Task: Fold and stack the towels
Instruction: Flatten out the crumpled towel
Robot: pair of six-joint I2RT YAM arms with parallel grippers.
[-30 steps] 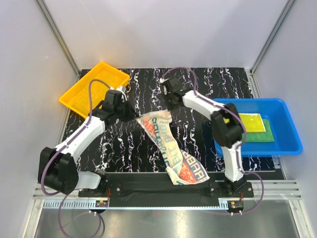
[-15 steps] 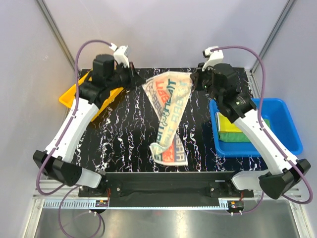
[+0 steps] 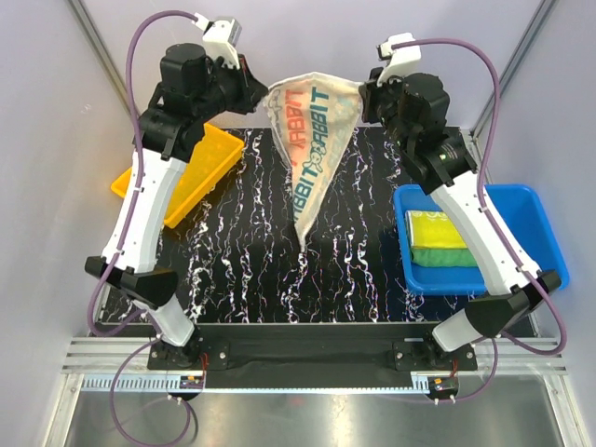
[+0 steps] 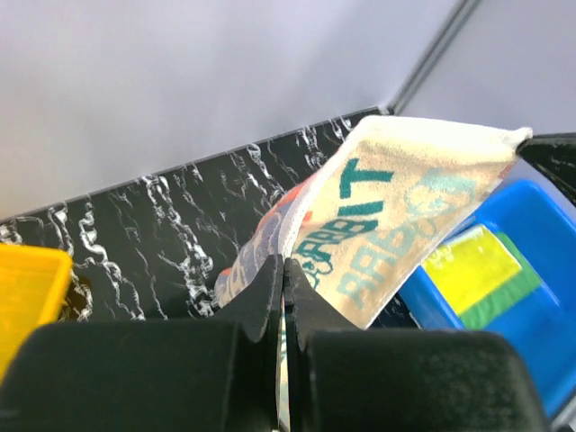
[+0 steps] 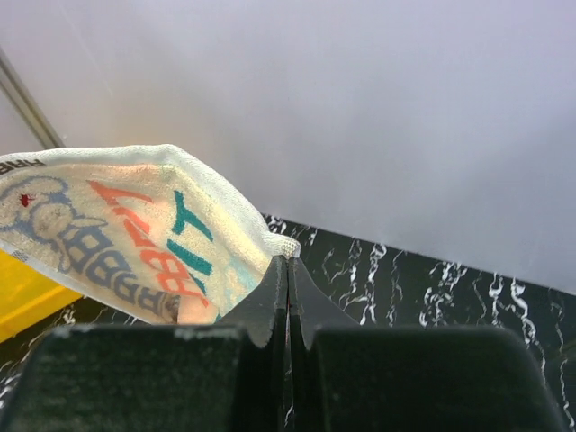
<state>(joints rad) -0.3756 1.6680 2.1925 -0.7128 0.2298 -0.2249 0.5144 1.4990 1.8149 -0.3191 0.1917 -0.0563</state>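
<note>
Printed towel (image 3: 312,140) held up by its two top corners, high over the counter (image 3: 251,251).
One corner is clenched in the left gripper (image 3: 264,91) and the other in the right gripper (image 3: 364,93). The upper edge spans between them and the rest hangs below to a point, lettering facing out. Each wrist view shows the fingers pressed together with a thin towel edge pinched between. Below the right gripper, toward its outer side, the blue bin (image 3: 540,242) holds the yellow towel (image 3: 436,230) lying on the green towel (image 3: 447,258). Below the left gripper, on its outer side, the yellow tray (image 3: 200,172) sits on the counter.
</note>
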